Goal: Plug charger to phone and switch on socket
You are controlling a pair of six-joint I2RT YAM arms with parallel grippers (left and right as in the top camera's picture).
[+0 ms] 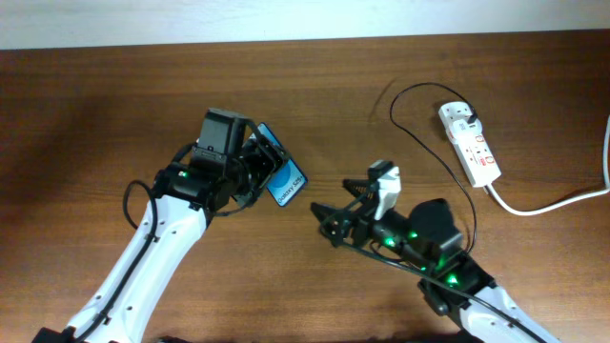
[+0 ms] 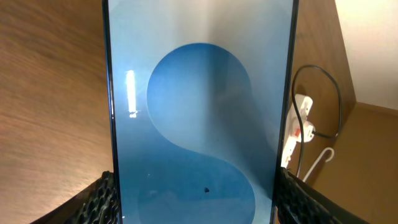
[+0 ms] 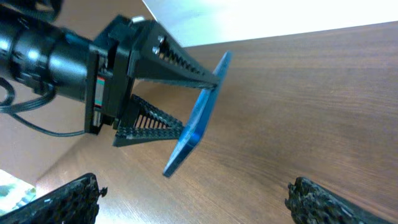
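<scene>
My left gripper [image 1: 270, 162] is shut on the phone [image 1: 285, 182] and holds it tilted above the table; its blue screen fills the left wrist view [image 2: 199, 106]. In the right wrist view the phone [image 3: 200, 115] shows edge on between the left gripper's fingers. My right gripper [image 1: 332, 202] is open and empty, just right of the phone, with its fingers wide apart [image 3: 193, 199]. The socket [image 1: 470, 143] lies at the far right. The charger cable [image 1: 405, 122] loops from the socket's top end towards my right arm. Its connector tip is hidden.
The socket's thick white cord [image 1: 548, 202] runs off the right edge. The socket [image 2: 298, 124], the black cable [image 2: 339, 99] and the white cord [image 2: 318, 163] show behind the phone in the left wrist view. A pale wall edges the table's far side.
</scene>
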